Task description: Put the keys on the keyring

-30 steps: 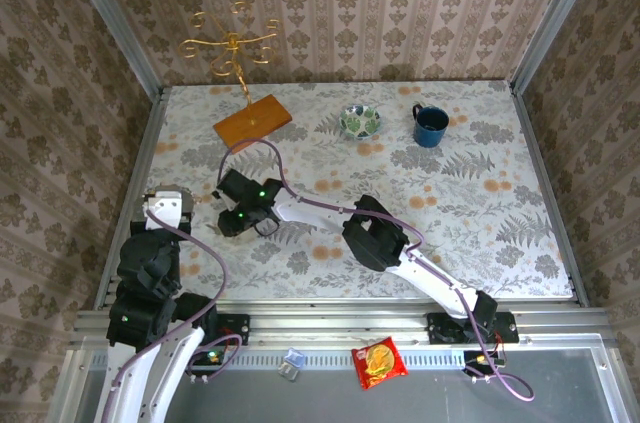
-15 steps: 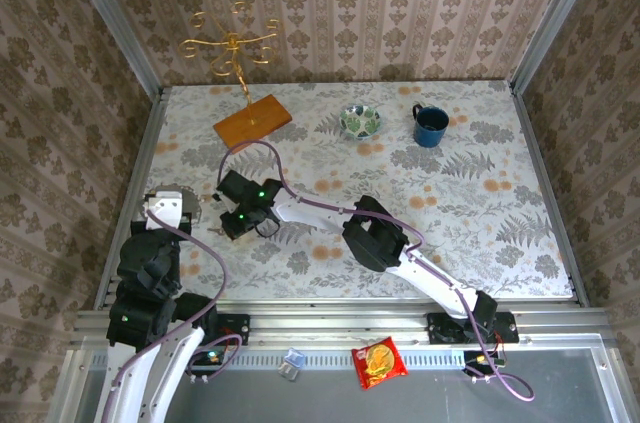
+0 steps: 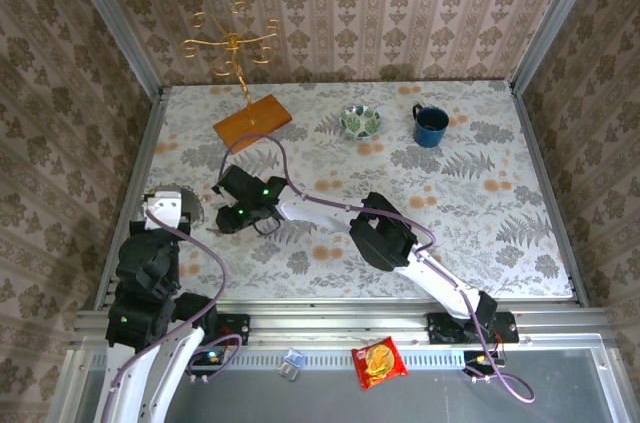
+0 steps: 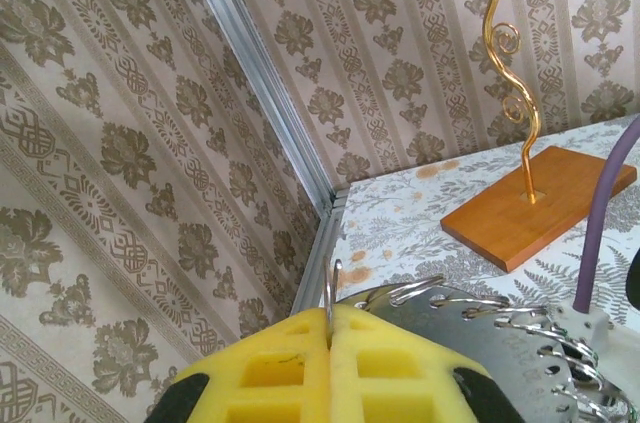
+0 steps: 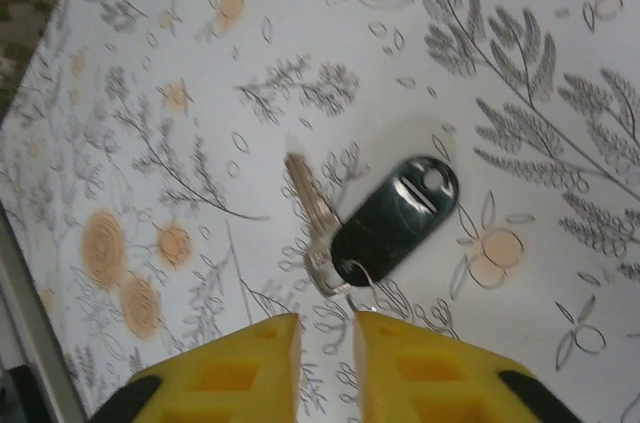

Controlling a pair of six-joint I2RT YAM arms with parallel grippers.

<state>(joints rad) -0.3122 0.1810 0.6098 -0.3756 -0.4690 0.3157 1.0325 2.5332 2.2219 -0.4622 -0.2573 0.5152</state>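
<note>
Right wrist view: my right gripper [image 5: 325, 323] hovers over the key [image 5: 305, 205], which lies flat on the table [image 5: 520, 63] touching a black fob [image 5: 395, 215]; fingers slightly apart, pinching nothing. Left wrist view: my left gripper [image 4: 330, 318] has its fingers pressed together on the thin keyring [image 4: 330, 283] wire. Risks: the narrow gap may shove the flat key aside; the wire may twist or slip between the soft pads.

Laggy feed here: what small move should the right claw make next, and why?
Probably ease the right claw forward and down over the key. Its jaws stand slightly apart just short of the key, which lies loose on the table by its black fob; the left claw pinches the ring.
</note>
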